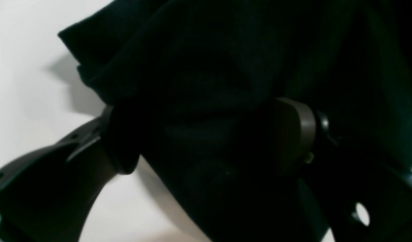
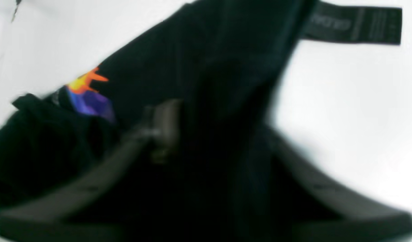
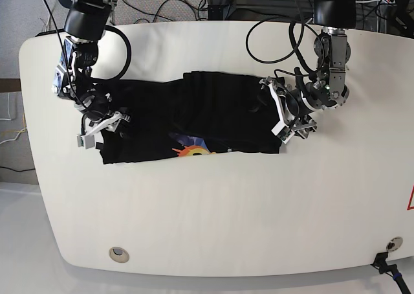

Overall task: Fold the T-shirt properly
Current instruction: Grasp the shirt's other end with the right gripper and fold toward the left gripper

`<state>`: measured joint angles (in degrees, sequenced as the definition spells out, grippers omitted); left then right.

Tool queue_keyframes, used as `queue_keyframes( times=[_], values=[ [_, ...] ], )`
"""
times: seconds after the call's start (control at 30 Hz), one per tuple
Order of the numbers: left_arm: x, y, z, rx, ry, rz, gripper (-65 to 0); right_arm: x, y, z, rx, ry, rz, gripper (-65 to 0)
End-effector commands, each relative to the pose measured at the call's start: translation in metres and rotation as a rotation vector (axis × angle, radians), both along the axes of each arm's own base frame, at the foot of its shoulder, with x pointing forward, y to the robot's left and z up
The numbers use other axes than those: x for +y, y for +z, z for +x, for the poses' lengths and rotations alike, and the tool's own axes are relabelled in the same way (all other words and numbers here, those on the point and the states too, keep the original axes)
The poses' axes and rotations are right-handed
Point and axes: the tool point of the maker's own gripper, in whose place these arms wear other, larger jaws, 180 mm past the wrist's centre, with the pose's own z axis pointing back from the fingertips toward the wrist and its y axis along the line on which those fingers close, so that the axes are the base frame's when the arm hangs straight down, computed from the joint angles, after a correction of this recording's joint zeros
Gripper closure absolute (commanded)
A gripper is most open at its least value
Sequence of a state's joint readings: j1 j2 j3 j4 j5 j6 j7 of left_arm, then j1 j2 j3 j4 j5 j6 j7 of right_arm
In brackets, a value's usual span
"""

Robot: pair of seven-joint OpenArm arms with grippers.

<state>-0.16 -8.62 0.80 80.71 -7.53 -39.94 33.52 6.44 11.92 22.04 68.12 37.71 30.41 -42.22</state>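
While the T-shirt (image 3: 194,122) lay spread as a wide black band across the far half of the white table (image 3: 207,223), we had an arm at each of its ends; our left gripper (image 3: 279,113), on the right side of the base view, sat at the shirt's right edge, and our right gripper (image 3: 103,124), on the left side of that view, sat at its left edge; in the left wrist view the jaws of the left gripper (image 1: 206,134) stood on either side of a thick bunch of black cloth (image 1: 226,67) that filled the gap between them, so they were clamped on the T-shirt; in the right wrist view, which was blurred, the jaws of the right gripper (image 2: 219,134) likewise had dark cloth (image 2: 209,67) gathered between them and looked closed on it; the colourful print (image 3: 191,150), orange, yellow and purple, showed at the shirt's near edge in the base view, with small white lettering (image 3: 229,151) just beside it; part of that print (image 2: 88,92) showed to the left of the right jaws; a black label (image 2: 353,25) stuck out from the cloth at the top right of the right wrist view; the shirt's upper layer was rumpled near its middle.
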Motion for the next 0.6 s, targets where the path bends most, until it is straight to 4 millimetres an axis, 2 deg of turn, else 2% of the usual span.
queue_keyframes(
  times=[0.0, 0.07, 0.13, 0.23, 0.33, 0.37, 0.47, 0.57],
  values=[
    [0.007, -0.007, -0.004, 0.033, -0.008, 0.057, -51.3, -0.005, 0.007, 0.003, -0.007, 0.013, -0.020, -1.9],
    [0.005, -0.007, -0.004, 0.034, -0.009, 0.055, -51.3, -0.003, 0.017, 0.005, -0.020, 0.034, -0.042, 0.0],
    [0.004, -0.008, -0.005, 0.036, -0.012, 0.054, -51.3, -0.004, 0.040, 0.006, -0.048, 0.067, -0.087, 0.0],
    [-0.010, -0.008, -0.005, 0.038, -0.015, 0.028, -51.3, -0.009, 0.078, 0.001, -0.081, 0.085, -0.174, 0.0],
    [-0.011, -0.008, -0.006, 0.039, -0.016, 0.029, -51.3, 0.003, 0.114, -0.005, -0.114, 0.096, -0.225, 0.0],
    [-0.011, -0.008, -0.006, 0.039, -0.016, 0.027, -51.3, 0.007, 0.121, -0.008, -0.118, 0.110, -0.241, 0.0],
    [-0.017, -0.010, -0.008, 0.062, -0.019, 0.029, -51.3, 0.020, 0.123, -0.018, -0.124, 0.128, -0.231, 0.0],
    [-0.016, -0.012, -0.010, 0.074, -0.020, 0.037, -51.3, 0.055, 0.127, -0.028, -0.160, 0.163, -0.106, 0.0]
  ],
)
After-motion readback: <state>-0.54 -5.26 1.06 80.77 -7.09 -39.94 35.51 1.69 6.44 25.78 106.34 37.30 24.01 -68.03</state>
